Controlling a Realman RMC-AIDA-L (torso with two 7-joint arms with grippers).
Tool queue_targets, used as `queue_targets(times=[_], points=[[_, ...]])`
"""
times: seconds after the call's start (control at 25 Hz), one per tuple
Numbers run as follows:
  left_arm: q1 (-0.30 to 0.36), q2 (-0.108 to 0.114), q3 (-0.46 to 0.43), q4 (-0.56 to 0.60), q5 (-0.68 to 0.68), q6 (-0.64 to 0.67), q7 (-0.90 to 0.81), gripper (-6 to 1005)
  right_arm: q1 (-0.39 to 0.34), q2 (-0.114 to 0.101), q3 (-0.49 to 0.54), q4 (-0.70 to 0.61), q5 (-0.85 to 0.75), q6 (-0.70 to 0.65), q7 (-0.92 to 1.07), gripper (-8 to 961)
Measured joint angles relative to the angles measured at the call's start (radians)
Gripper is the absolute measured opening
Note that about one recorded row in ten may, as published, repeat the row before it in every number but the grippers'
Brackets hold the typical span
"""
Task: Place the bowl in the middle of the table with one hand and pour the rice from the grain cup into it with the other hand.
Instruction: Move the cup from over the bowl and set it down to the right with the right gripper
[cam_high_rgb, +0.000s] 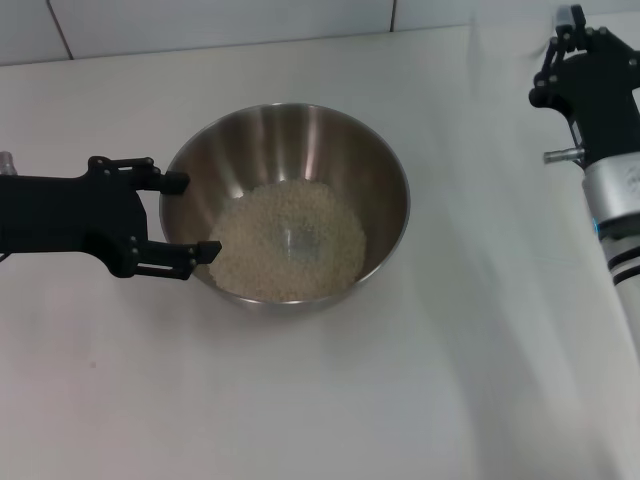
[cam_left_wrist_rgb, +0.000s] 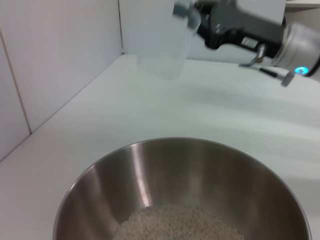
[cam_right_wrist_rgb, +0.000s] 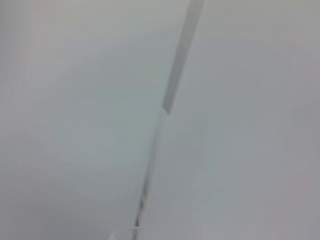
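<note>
While the large, shiny stainless-steel mixing bowl (cam_high_rgb: 290, 200) is sitting near the middle of the plain white table (cam_high_rgb: 330, 400) with a loose heap of off-white rice (cam_high_rgb: 288, 242) covering its bottom, the black left gripper (cam_high_rgb: 182, 215) is reaching in from the left, its two fingers spread apart on either side of the bowl's near-left rim without clamping it. The right gripper (cam_left_wrist_rgb: 192, 12) is hanging at the far right edge, well apart from the bowl, apparently gripping the small translucent plastic cup (cam_left_wrist_rgb: 165, 47), which looks empty, though that view is blurred. Judging by this, pouring is finished; the bowl lies left of the right arm.
</note>
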Motion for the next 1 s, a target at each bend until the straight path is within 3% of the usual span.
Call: queue_targets(times=[0.16, 0.32, 0.64, 1.0], points=[[-0.003, 0.0, 0.0, 0.0, 0.0, 0.0, 0.0, 868, 0.073, -0.001, -0.008, -0.167, -0.005, 0.206, 0.258, 17], [-0.006, -0.001, 0.0, -0.002, 0.0, -0.001, 0.0, 868, 0.142, -0.003, -0.1, -0.252, -0.018, 0.349, 0.4, 17], [-0.008, -0.001, 0.0, -0.006, 0.0, -0.002, 0.0, 868, 0.21, -0.001, -0.271, -0.265, -0.022, 0.471, 0.456, 18], [-0.01, -0.001, 0.0, -0.01, 0.0, -0.003, 0.0, 868, 0.194, 0.003, -0.29, -0.243, -0.022, 0.497, 0.47, 18]])
